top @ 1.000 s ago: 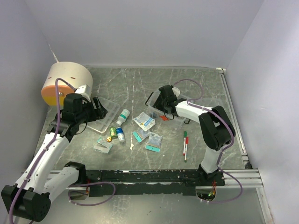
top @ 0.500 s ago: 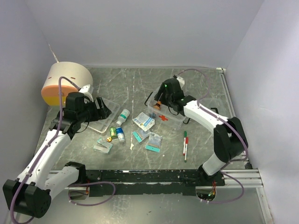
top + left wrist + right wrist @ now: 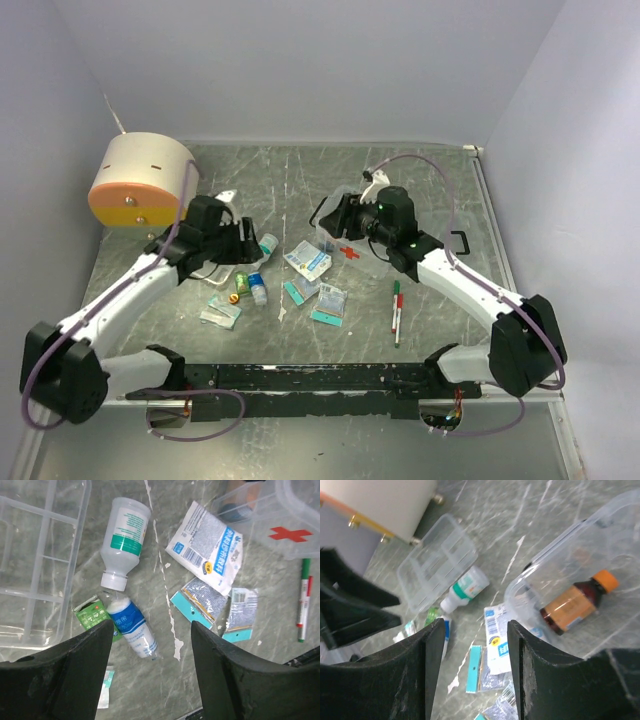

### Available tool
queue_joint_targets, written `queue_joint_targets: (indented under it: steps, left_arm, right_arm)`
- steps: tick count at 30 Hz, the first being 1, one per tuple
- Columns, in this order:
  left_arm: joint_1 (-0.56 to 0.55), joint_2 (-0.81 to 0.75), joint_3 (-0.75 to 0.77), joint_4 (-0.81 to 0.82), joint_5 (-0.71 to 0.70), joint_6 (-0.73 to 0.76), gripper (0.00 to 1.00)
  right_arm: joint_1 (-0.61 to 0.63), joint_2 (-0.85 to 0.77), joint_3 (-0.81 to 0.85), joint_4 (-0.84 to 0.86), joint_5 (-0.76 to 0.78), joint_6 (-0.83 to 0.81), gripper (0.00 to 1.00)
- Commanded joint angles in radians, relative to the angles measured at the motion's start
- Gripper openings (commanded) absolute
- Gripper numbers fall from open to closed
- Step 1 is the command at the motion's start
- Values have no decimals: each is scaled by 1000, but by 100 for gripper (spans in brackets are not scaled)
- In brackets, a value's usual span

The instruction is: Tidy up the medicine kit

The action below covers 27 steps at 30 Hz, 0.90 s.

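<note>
Both my left hand (image 3: 150, 645) and right hand (image 3: 475, 635) are gaping wide, holding nothing. The kit (image 3: 285, 510) is sitting upper right, and closing carelessly, I am risking knocking the roll (image 3: 132, 632) skidding across the surface (image 3: 165, 695).

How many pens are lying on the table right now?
2. A green pen and a red pen lie side by side, nearer than the clear plastic red-cross box. More may be hidden.

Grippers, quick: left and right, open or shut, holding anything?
Left gripper: open, holding nothing, above the blue roll.
Right gripper: open, holding nothing.
</note>
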Motion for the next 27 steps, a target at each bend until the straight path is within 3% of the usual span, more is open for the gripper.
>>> queue_joint_targets:
  steps: [1,5,10,18,27]
  left_arm:
    - [-68,104,81,-31,-174,-7,77]
    - [-78,224,120,-2,-155,9,78]
    - [-87,389,199,-57,-247,5,62]
    - [-88,492,232,-85,-258,60,63]
    - [-89,572,264,-61,-190,95,57]
  right_arm:
    - [27,-25,-60,134,-140,-29,52]
    - [32,-41,-85,140,-140,-33,51]
    - [34,-70,-104,150,-145,-36,47]
    - [35,-83,-110,148,-140,-44,45]
    - [34,-89,-121,147,-111,3,42]
